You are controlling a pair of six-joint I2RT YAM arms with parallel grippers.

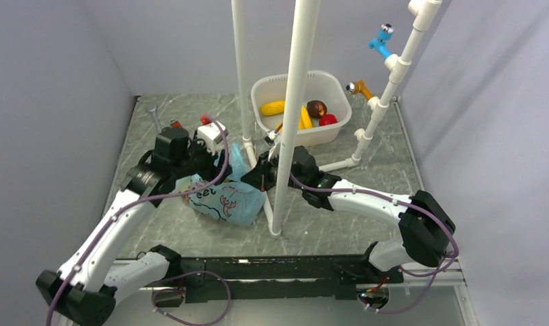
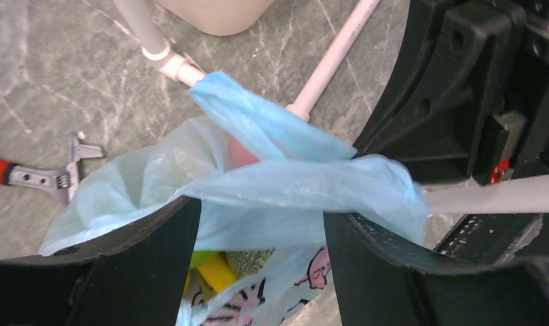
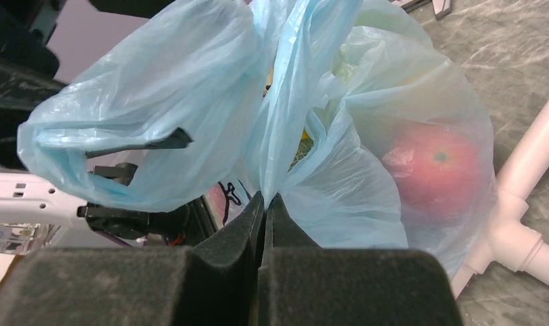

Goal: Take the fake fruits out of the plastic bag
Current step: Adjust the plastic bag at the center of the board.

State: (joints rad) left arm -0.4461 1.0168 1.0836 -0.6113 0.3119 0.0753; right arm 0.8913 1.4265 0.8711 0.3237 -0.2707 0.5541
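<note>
- Two tall white PVC pipes are standing mid-table, and in the top view one upright is cutting right across our right gripper.
- Behind them a white tub, smooth with rounded corners, is holding five glossy fake fruits: three yellow, one dark, one red.
- A wrench with grey metal jaws and a red handle is lying flat on the grey marbled table, near the bag.
- The plastic bag is sitting on the table between our two grippers. It's thin, crinkly, light blue and see-through, with dark cartoon prints.
- Our right gripper is pinching a bunched fold of the bag, jaws fully together.
- Our left gripper is holding its jaws apart, with bag film stretching across the gap, not squeezed.
- Through the film we're making out more fruits: a round red one, plus yellow and green bits lower down.
</note>
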